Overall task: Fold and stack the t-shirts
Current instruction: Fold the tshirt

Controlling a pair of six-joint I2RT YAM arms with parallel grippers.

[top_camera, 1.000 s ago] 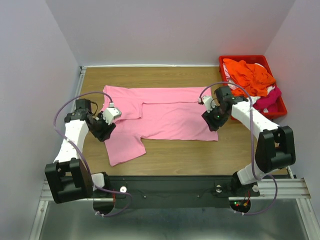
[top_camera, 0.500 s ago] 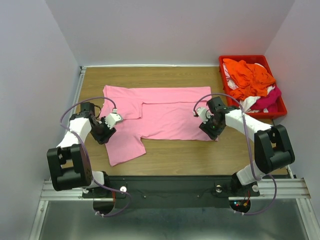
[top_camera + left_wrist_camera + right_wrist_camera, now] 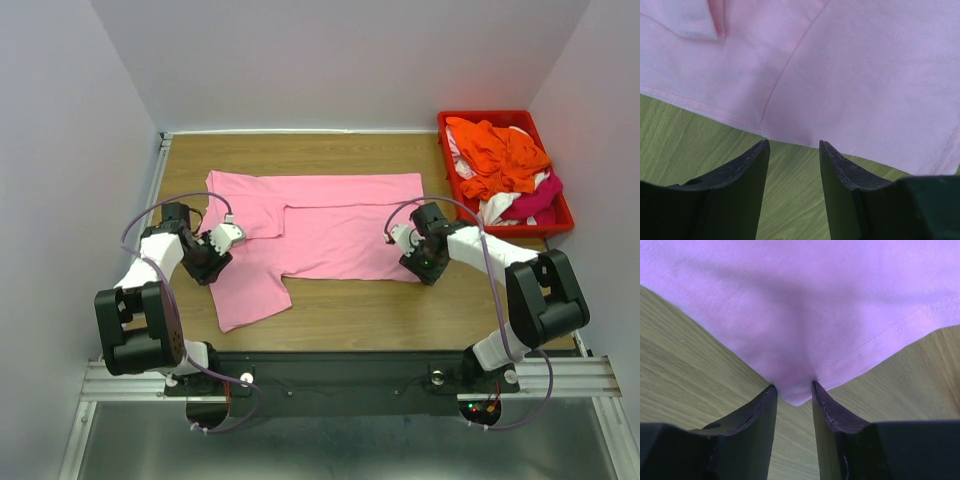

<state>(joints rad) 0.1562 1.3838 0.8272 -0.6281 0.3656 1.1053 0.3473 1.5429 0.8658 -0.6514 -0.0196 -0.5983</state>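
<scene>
Pink t-shirt (image 3: 340, 225) lies flat on the table (image 3: 400, 310). Left gripper (image 3: 792, 144) gapes just short of its left edge, and the right gripper (image 3: 792, 387) has its jaws apart astride the near-right corner. Bites that shallow could slip off thin cloth on the lift.

A wooden table (image 3: 350, 310) carries two things. A pink t-shirt (image 3: 340, 225) lies spread out flat across its middle, turned sideways, so that it runs from the left side to near the right. One sleeve points toward the near edge on the left, and a strip along the far side is folded over onto the shirt. A red plastic bin (image 3: 490, 116) stands in the far right corner, near the shirt's right end but not touching it.
</scene>
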